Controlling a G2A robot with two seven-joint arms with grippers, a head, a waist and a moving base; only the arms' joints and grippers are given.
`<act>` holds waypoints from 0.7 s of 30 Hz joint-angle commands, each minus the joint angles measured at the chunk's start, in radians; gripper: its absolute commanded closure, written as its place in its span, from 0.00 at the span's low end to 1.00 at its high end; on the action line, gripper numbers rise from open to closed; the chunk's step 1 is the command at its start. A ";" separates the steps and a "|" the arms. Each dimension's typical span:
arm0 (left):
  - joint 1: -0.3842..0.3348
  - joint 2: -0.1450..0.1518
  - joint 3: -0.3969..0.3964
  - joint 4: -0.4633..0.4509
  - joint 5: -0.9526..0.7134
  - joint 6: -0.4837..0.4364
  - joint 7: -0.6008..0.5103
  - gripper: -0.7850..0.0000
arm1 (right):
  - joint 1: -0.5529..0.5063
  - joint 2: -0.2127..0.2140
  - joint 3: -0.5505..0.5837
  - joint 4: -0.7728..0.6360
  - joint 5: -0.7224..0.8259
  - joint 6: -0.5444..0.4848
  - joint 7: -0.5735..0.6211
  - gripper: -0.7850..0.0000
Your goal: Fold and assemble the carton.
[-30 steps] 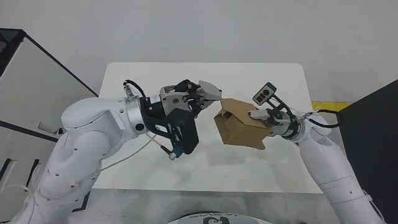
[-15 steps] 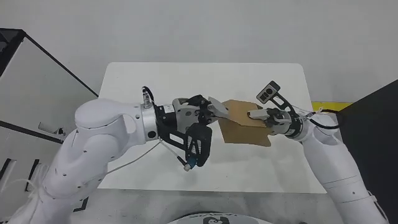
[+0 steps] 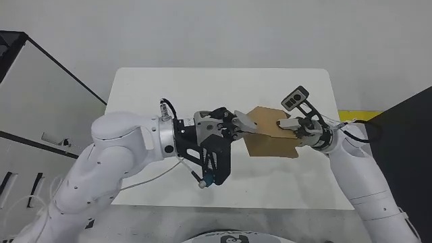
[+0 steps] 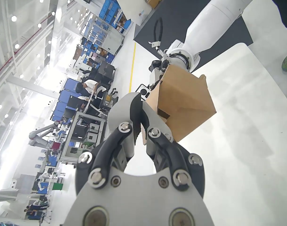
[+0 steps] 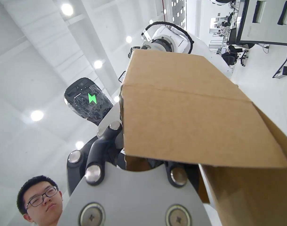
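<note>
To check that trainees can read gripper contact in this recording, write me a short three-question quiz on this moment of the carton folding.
1. Multiple choice: the left gripper and the right gripper are both at the carton. Which of them grips it?
A. Only the left
B. Only the right
C. Both, one at each end

2. True or false: the carton is pressed completely flat, like an unopened sheet.

3. Fill the gap: the arms work over a ___ table (give the colour).

Key: 1 B; 2 false, as the wrist views show it opened into a box shape with walls; 3 white.
</note>
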 commanded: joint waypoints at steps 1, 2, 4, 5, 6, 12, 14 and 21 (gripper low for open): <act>-0.001 -0.002 0.013 -0.002 0.006 0.011 0.002 1.00 | 0.002 -0.001 -0.002 0.001 0.007 -0.003 0.002 1.00; 0.000 -0.003 0.018 -0.001 0.006 0.018 0.003 1.00 | 0.002 -0.002 -0.003 0.002 0.013 -0.005 0.003 1.00; -0.002 -0.004 0.026 -0.002 0.011 0.022 0.000 1.00 | 0.003 -0.003 -0.005 0.004 0.017 -0.007 0.006 1.00; -0.001 -0.004 0.030 -0.001 0.009 0.025 0.002 1.00 | 0.004 -0.003 -0.006 0.004 0.020 -0.007 0.009 1.00; -0.002 -0.005 0.034 0.000 0.010 0.026 0.001 1.00 | 0.005 -0.004 -0.007 0.006 0.023 -0.007 0.012 1.00; -0.005 -0.007 0.047 0.010 0.015 0.043 -0.001 1.00 | 0.012 -0.008 -0.018 0.008 0.048 -0.018 0.040 1.00; 0.001 -0.008 0.042 0.015 0.010 0.063 -0.010 1.00 | 0.015 -0.010 -0.021 0.012 0.060 -0.026 0.049 1.00; 0.023 -0.007 0.007 0.000 -0.004 0.110 -0.005 1.00 | 0.019 -0.014 -0.029 0.020 0.080 -0.041 0.057 1.00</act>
